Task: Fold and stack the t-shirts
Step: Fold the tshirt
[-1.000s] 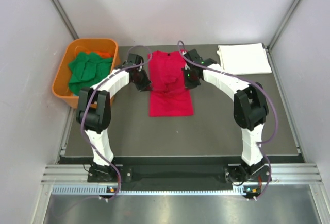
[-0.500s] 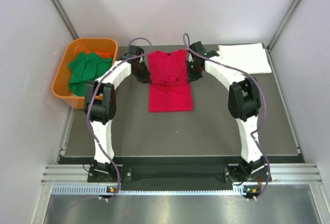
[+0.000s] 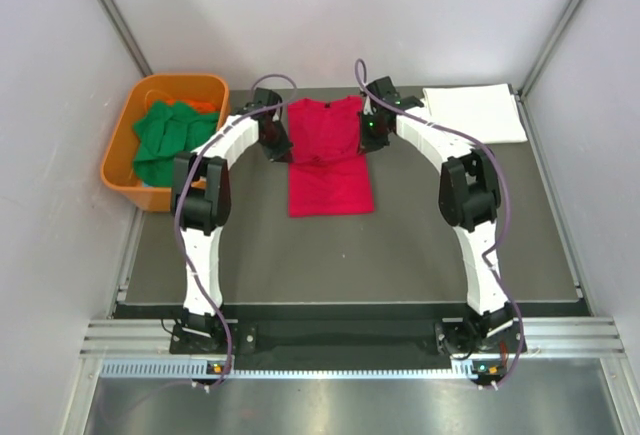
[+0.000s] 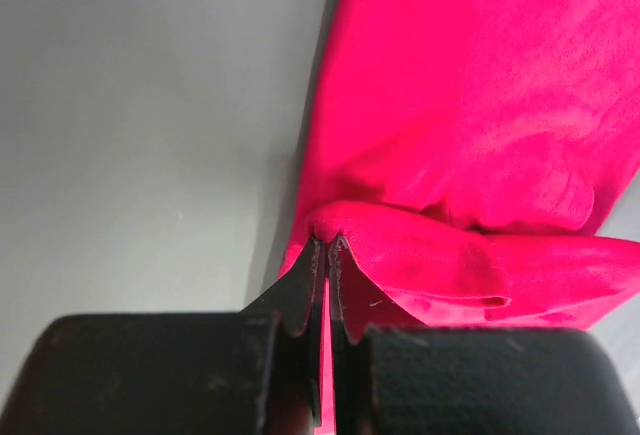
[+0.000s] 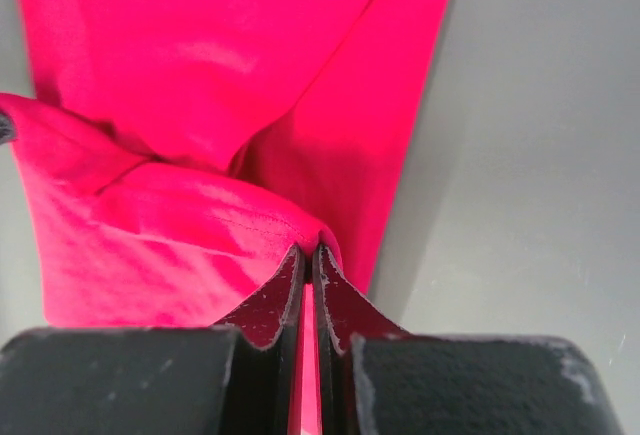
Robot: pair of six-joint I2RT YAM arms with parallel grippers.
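Both grippers were pinched tight on the red t-shirt. The left gripper had its two fingers pressed together with a thin fold of red cloth between the tips. The right gripper did the same, and a strip of red showed in the thin gap between its fingers.

From above, the left gripper was at the 9 o'clock edge of the shirt and the right gripper was at the 3 o'clock edge. The cloth bunched up in a small hump at each pinch.

The red t-shirt lay on the dark table, toward 12 o'clock from the middle. It looked like a tall narrow shape, with its neck end at the far side. A lifted flap crossed it between the two grippers.

The white t-shirt lay flat and folded at 2 o'clock, near the far corner. The green t-shirts sat in a heap inside the orange tub at 10 o'clock.
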